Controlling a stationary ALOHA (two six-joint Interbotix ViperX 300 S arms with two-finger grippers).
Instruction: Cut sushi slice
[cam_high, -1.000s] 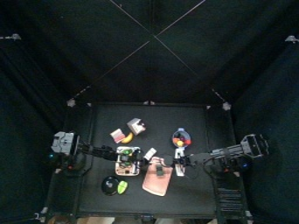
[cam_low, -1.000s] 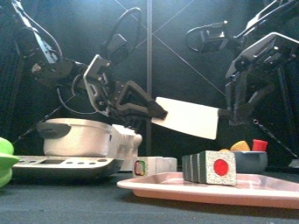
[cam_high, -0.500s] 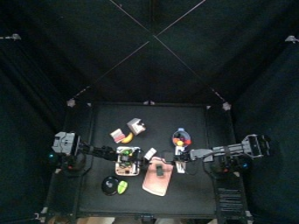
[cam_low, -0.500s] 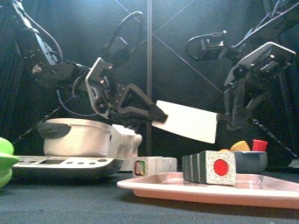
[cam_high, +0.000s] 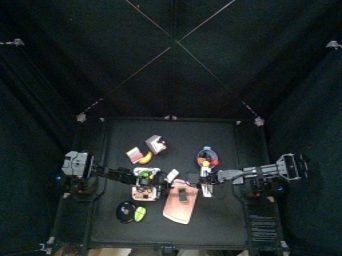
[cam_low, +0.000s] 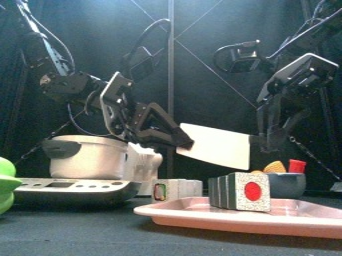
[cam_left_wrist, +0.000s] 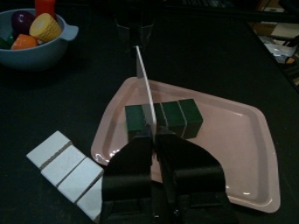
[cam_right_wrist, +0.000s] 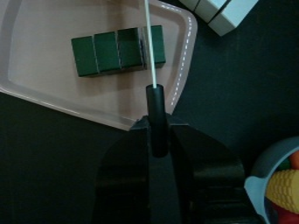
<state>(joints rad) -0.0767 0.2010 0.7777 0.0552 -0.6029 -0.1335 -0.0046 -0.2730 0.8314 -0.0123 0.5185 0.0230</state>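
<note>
Overhead, the left tool (cam_left_wrist: 158, 171) gripped a cleaver (cam_low: 218, 146) poised above the sushi roll (cam_left_wrist: 163, 118) on the pink tray (cam_left_wrist: 239, 149), near the worktop's middle; the right tool (cam_right_wrist: 156, 140) clamped the cleaver's black handle.

green sushi roll (cam_left_wrist: 163, 118) on pink tray (cam_left_wrist: 251, 153), cleaver (cam_low: 217, 146) above

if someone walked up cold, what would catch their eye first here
Probably the broad white knife blade, held in the left claw and hanging tilted above the pink tray. Next, the green sushi roll on that tray, its red-centred end facing the front camera. The right claw hangs behind it.
</note>
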